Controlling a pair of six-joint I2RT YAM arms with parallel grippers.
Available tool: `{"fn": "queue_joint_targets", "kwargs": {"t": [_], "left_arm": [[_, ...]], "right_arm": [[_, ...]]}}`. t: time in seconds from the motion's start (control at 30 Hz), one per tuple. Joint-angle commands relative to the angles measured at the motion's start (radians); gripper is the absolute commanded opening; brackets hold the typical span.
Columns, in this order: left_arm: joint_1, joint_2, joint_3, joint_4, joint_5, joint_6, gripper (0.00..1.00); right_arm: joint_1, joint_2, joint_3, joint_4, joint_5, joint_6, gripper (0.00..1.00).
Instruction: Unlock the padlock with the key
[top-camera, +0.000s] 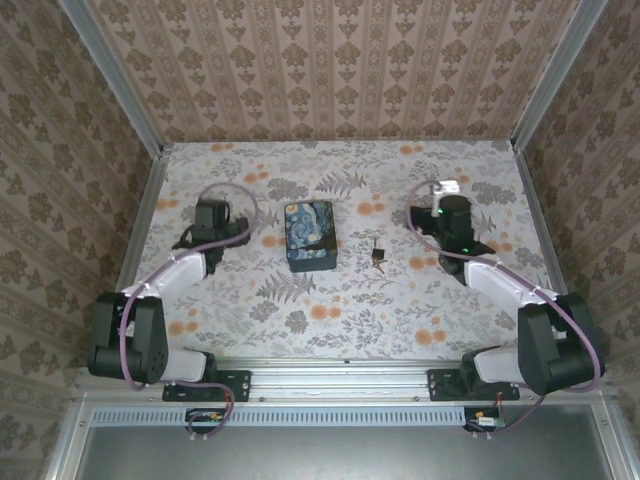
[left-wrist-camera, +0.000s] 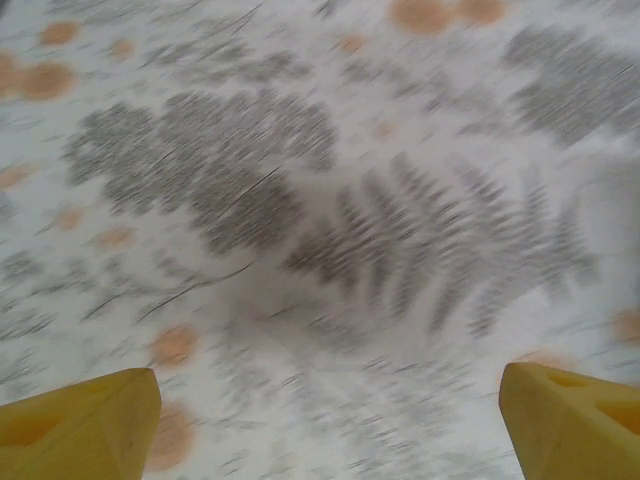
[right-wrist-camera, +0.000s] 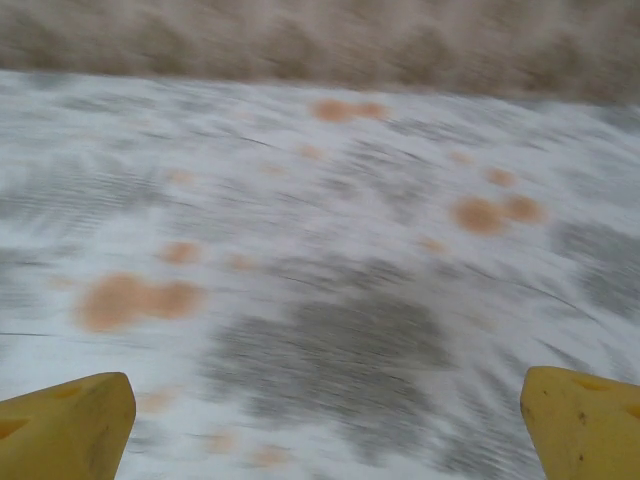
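Note:
A tiny dark padlock (top-camera: 378, 256) lies on the floral table cover, just right of the dark blue painted box (top-camera: 310, 235). At this size I cannot tell the key apart from it. My left gripper (top-camera: 210, 213) hangs left of the box, well away from the padlock. In the left wrist view its yellow fingertips (left-wrist-camera: 85, 425) stand far apart, and the left gripper (left-wrist-camera: 330, 425) is open over bare, motion-blurred cloth. My right gripper (top-camera: 447, 205) is right of and a little beyond the padlock. The right gripper (right-wrist-camera: 325, 430) is open, with nothing between its yellow fingertips (right-wrist-camera: 585, 425).
Patterned walls close the table on three sides, with metal corner posts (top-camera: 150, 140) at the back. Purple cables (top-camera: 235, 190) loop above each wrist. The arm bases are bolted to a rail (top-camera: 340, 375) at the near edge.

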Motion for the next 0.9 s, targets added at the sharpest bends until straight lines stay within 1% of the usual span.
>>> {"fn": "queue_joint_targets", "kwargs": {"t": [0.0, 0.03, 0.07, 0.1, 0.17, 0.2, 0.23, 0.27, 0.3, 0.33, 0.37, 0.4, 0.43, 0.5, 0.67, 0.73, 0.87], "left_arm": [[0.024, 0.009, -0.071, 0.343, -0.138, 0.246, 0.87], [0.024, 0.039, -0.087, 0.409, -0.152, 0.288, 0.86], [0.032, 0.067, -0.104, 0.467, -0.152, 0.306, 0.86], [0.052, 0.087, -0.136, 0.535, -0.101, 0.312, 0.85], [0.107, 0.125, -0.213, 0.682, 0.028, 0.292, 1.0], [0.147, 0.148, -0.271, 0.815, 0.088, 0.269, 1.0], [0.179, 0.15, -0.303, 0.852, 0.116, 0.224, 1.0], [0.201, 0.187, -0.337, 0.981, 0.137, 0.22, 1.0], [0.202, 0.169, -0.335, 0.936, 0.174, 0.223, 1.0], [0.201, 0.16, -0.324, 0.902, 0.205, 0.236, 1.0], [0.195, 0.177, -0.317, 0.923, 0.227, 0.263, 1.0], [0.188, 0.175, -0.303, 0.891, 0.227, 0.27, 1.0], [0.181, 0.172, -0.282, 0.84, 0.208, 0.266, 1.0], [0.181, 0.175, -0.287, 0.861, 0.204, 0.269, 1.0], [0.167, 0.173, -0.291, 0.863, 0.198, 0.282, 1.0], [0.174, 0.177, -0.28, 0.847, 0.219, 0.279, 1.0], [0.177, 0.175, -0.286, 0.856, 0.219, 0.277, 1.0]], "right_arm": [[-0.069, 0.035, -0.142, 0.208, -0.04, -0.04, 1.0], [-0.088, 0.042, -0.152, 0.233, -0.052, -0.032, 1.0], [-0.108, 0.033, -0.152, 0.239, -0.104, -0.053, 1.0], [-0.125, 0.042, -0.178, 0.313, -0.147, -0.062, 1.0], [-0.182, 0.058, -0.147, 0.275, -0.236, -0.021, 1.0], [-0.194, 0.08, -0.128, 0.25, -0.255, -0.008, 1.0], [-0.201, 0.102, -0.111, 0.248, -0.283, -0.002, 1.0], [-0.203, 0.117, -0.116, 0.287, -0.323, 0.006, 1.0], [-0.201, 0.147, -0.157, 0.402, -0.378, -0.016, 1.0], [-0.19, 0.183, -0.191, 0.493, -0.375, -0.029, 1.0], [-0.168, 0.208, -0.229, 0.578, -0.316, -0.033, 1.0], [-0.163, 0.217, -0.248, 0.627, -0.308, -0.035, 1.0], [-0.167, 0.202, -0.243, 0.589, -0.332, -0.043, 1.0], [-0.169, 0.208, -0.233, 0.582, -0.335, -0.036, 1.0], [-0.17, 0.205, -0.227, 0.562, -0.277, -0.014, 1.0], [-0.167, 0.205, -0.225, 0.56, -0.268, -0.017, 1.0], [-0.164, 0.205, -0.223, 0.554, -0.254, -0.013, 1.0]]}}
